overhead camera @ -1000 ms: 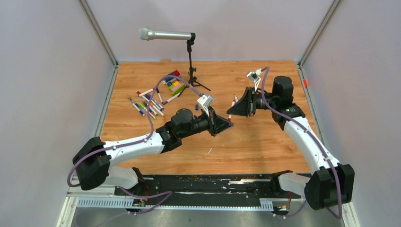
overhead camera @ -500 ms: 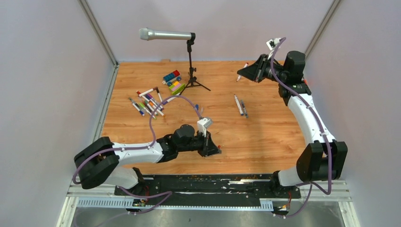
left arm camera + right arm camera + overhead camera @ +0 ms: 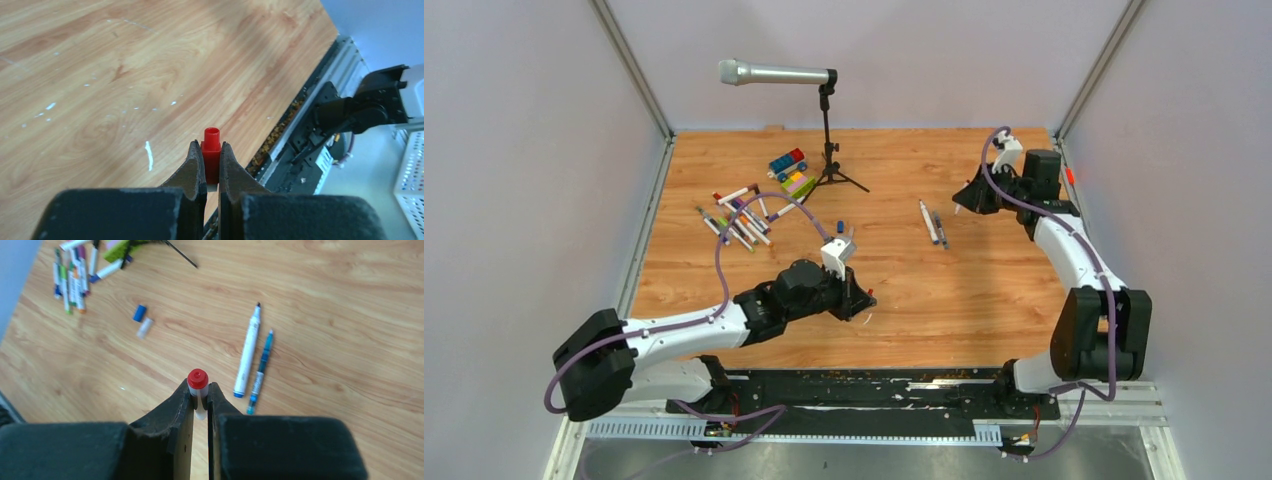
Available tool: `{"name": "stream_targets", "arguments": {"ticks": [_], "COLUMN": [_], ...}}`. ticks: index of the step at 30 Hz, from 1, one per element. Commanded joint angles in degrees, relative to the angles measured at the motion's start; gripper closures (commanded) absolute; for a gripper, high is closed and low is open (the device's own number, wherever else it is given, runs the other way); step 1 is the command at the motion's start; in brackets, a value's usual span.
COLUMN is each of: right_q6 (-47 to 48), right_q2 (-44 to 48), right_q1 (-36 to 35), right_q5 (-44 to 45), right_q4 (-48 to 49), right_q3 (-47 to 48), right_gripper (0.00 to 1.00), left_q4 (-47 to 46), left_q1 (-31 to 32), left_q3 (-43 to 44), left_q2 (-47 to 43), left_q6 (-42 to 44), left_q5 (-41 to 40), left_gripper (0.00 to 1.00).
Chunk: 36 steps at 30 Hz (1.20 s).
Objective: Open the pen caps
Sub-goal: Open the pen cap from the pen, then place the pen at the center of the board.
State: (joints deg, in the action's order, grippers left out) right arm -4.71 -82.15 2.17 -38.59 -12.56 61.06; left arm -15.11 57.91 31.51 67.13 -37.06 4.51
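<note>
My left gripper (image 3: 211,146) is shut on a small red pen cap (image 3: 211,137), held low over the table's near middle; in the top view the left gripper (image 3: 861,300) points right. My right gripper (image 3: 200,386) is shut on a white pen with a red end (image 3: 197,377); in the top view the right gripper (image 3: 969,200) is at the far right. Two uncapped pens, one white (image 3: 247,355) and one teal (image 3: 260,372), lie side by side below it. A blue cap (image 3: 139,313) and a pale cap (image 3: 145,327) lie mid-table. Several capped pens (image 3: 736,218) lie in a pile at the left.
A silver microphone (image 3: 774,73) on a black tripod stand (image 3: 829,150) stands at the back. Multicoloured toy blocks (image 3: 790,172) lie beside the stand's feet. The black base rail (image 3: 305,135) runs along the near table edge, close to my left gripper.
A second ago both grippers met at mid-table. The left has since drawn back toward the near edge. The right swung to the far right corner, then came down a little.
</note>
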Motion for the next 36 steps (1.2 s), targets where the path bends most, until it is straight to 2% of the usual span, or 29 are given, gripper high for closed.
{"name": "stream_targets", "arguments": {"ticks": [1,8,16,28,36], "right_q6": [11.1,14.6,19.6,20.4,20.4], "right_q2": [-4.3,-15.2,-29.4,-36.9,-37.7], "right_q1": [-0.2,0.1,-0.2,-1.9,-1.9], "right_q5": [6.0,6.9,8.6,12.1,10.4], "right_q4": [-6.8,-15.8,-30.2,-32.3,-33.2], "right_q3": [2.6,10.3,25.1,29.1,29.4], "right_gripper": [0.98,0.96,0.92,0.84,0.72], "left_q4": [4.8,7.3,9.2,10.2,10.8], "left_q1": [-1.5,-3.3,-4.1,-4.5,-4.6], "left_q3": [3.0,3.3,3.0,1.9,1.1], "left_q2": [-2.6,-3.5,-4.7,-6.0,-7.6], "left_q6": [3.1,4.3,5.3,5.5,5.3], "left_q5": [-4.4,-4.4,-6.8,-8.0,-8.8], "left_gripper": [1.00,1.00,1.00,1.00,1.00]}}
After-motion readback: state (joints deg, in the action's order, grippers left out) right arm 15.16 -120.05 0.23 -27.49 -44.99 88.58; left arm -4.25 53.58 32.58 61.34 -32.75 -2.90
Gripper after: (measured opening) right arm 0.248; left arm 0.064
